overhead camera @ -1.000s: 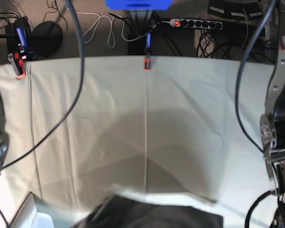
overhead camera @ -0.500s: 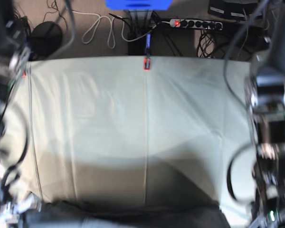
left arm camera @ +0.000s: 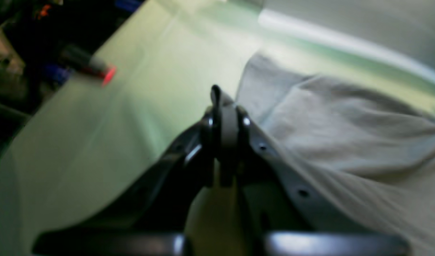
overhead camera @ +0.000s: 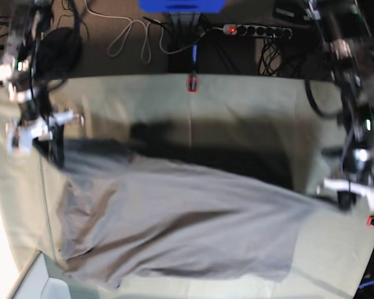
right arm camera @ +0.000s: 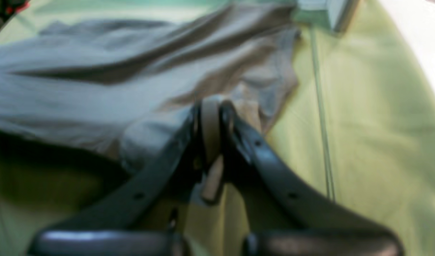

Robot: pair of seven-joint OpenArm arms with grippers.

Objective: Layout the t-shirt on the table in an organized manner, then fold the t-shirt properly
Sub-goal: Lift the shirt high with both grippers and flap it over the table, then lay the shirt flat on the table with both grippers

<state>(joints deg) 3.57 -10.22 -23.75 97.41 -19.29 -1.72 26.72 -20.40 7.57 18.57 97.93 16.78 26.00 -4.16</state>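
Jaws clenched on t-shirt edges, both sides.
The grey t-shirt [overhead camera: 174, 224] is held stretched and rumpled above the pale green tabletop [overhead camera: 249, 106], gripped by the right gripper [right arm camera: 210, 106] at one edge and by the left gripper [left arm camera: 226, 106] at the other; long diagonal folds are seen across it.

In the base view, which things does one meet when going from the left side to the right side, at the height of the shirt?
Right gripper, shut on the t-shirt's edge → t-shirt, stretched between both arms → left gripper, shut on the opposite edge, all above the table.
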